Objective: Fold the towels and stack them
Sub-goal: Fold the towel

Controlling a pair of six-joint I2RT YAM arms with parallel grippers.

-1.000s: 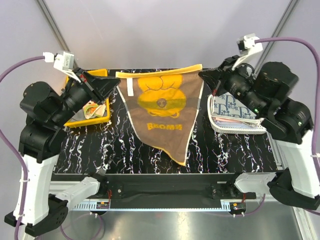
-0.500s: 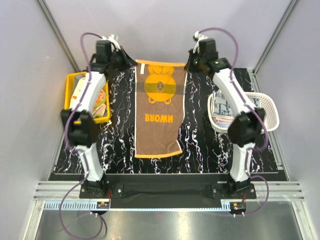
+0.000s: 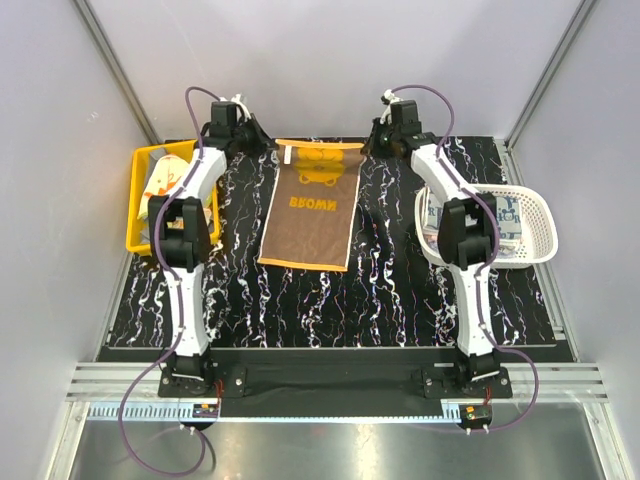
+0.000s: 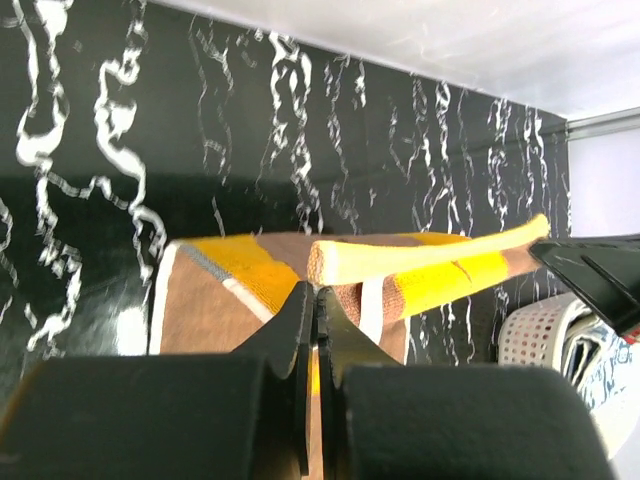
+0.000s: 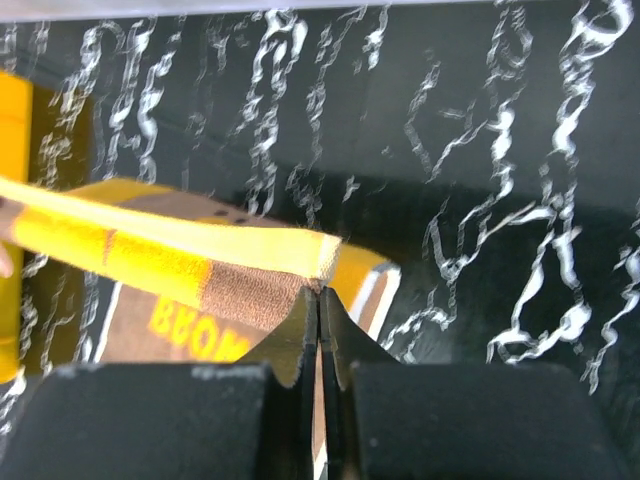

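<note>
A brown towel [image 3: 310,215] with a yellow bear, yellow borders and bold yellow lettering lies lengthwise on the black marbled table [image 3: 400,290]. Its far edge is lifted and stretched between my two grippers at the back of the table. My left gripper [image 3: 270,147] is shut on the far left corner, and the left wrist view shows the jaws [image 4: 315,292] pinching the towel [image 4: 235,265]. My right gripper [image 3: 369,147] is shut on the far right corner, its jaws [image 5: 320,290] closed on the towel's [image 5: 150,250] yellow hem.
A yellow bin [image 3: 133,215] at the left holds crumpled light cloth [image 3: 165,178]. A white slotted basket [image 3: 541,206] at the right holds a blue-white patterned towel [image 3: 508,216]. Both arms reach far across the table, on either side of the brown towel.
Both arms have stretched farther back and lower, carrying the towel's top edge away. The towel has gone from hanging to lying along the table.
</note>
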